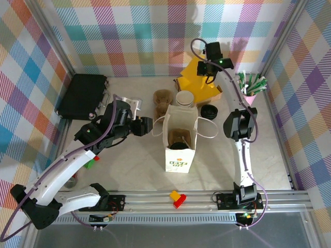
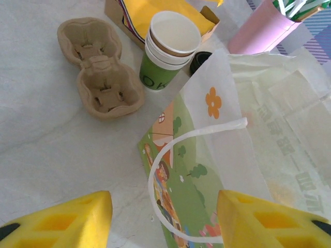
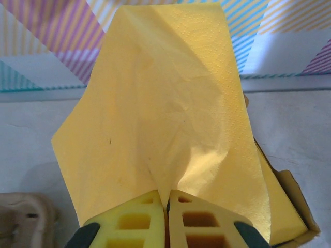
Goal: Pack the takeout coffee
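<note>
Top external: looks down on a white bag [image 1: 178, 157] standing upright mid-table, mouth open, with a brown carrier inside. Finds the coffee [image 1: 209, 111] inside the bag, black lid up, and spare black lids on the table [image 1: 129, 170] just right of the bag, near the box [image 1: 182, 82] of napkins. Shows cups [image 1: 184, 98] stacked just behind the bag, a carrier [image 1: 163, 101] to their left and straws [image 1: 251, 81] in a pink cup at the far right. Places the left gripper [image 1: 146, 125] at the bag's left rim, jaws parted; cannot tell from here whether paper is touched. Places the right gripper [image 1: 209, 76] above the box, with a yellow napkin [image 1: 195, 77] hanging from it.

Left wrist: has two yellow fingers [image 2: 67, 219] at the bottom corners, well apart, gripping nothing. Between and beyond them, the bag's printed side [image 2: 207, 170] and its looped handle. Farther off, the cups [image 2: 173, 41] with the top one empty, the carrier [image 2: 101, 67] on the left, the pink cup at upper right. Catches the spare black lids as a sliver between the cups and the bag's edge.

Right wrist: has both fingers [image 3: 129, 225] pressed together, the napkin [image 3: 165, 103] pinched in the seam between them and spreading as a creased sheet across the frame. Below right, a corner of the box [image 3: 302, 227]; below left, an edge of the carrier [image 3: 23, 217].
</note>
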